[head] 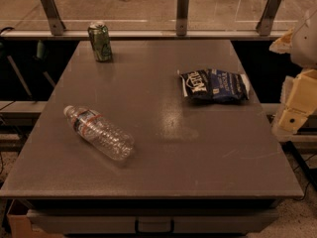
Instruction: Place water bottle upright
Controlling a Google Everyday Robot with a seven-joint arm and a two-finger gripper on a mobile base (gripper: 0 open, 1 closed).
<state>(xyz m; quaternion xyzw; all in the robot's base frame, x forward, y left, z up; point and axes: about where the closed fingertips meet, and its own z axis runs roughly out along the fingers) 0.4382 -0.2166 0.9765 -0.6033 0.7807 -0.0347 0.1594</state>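
In the camera view, the water bottle (99, 133) lay on its side on the front left part of the grey table (168, 177). Its white cap pointed toward the far left and its base toward the near edge. The gripper (293, 114) showed only as pale, cream-coloured parts at the right edge of the view, just beyond the table's right side. It was well apart from the bottle, with most of the table's width between them. It was spread wide open. A green can (100, 42) stood upright near the far left corner. A dark blue snack bag (214, 86) lay flat on the right side, nearer the gripper than the bottle.
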